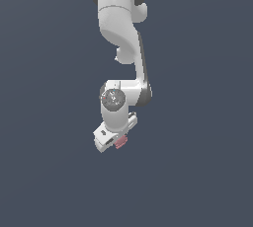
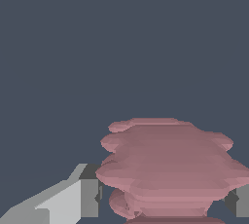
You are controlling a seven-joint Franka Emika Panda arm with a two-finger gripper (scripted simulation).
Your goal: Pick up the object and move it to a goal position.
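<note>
Arm: the white Panda arm [image 1: 121,33] is reaching down from the top centre of the exterior view, its upper link curving toward the exterior view's right before bending back at a dark-trimmed joint near the middle of the frame.
Wrist: a round grey-faced joint [image 1: 113,98] is sitting just left of centre, and the hand below it is tilting down toward the lower left of the frame.
Gripper: the gripper [image 1: 114,143] is hanging a little below the frame's centre, its white body angled rather than plumb.
Claw state: the fingers are closing on the object, one finger [image 2: 73,198] showing grey and white against one flank and the edge of the other just showing at the opposite flank; the gap between them is only as wide as the object itself.
Object: the object [image 1: 121,142] is showing in the exterior view as a small pinkish-red bit peeking out at the gripper's lower right edge; in the wrist view the object [image 2: 168,169] is filling the lower right part of the frame as a stack of ridged dusky-pink bands.
Contact: both fingers are pressing against the object's sides; whether it is resting on anything beneath cannot be told.
Backdrop: a flat slate-blue background [image 1: 44,171] is filling the rest of both views.
</note>
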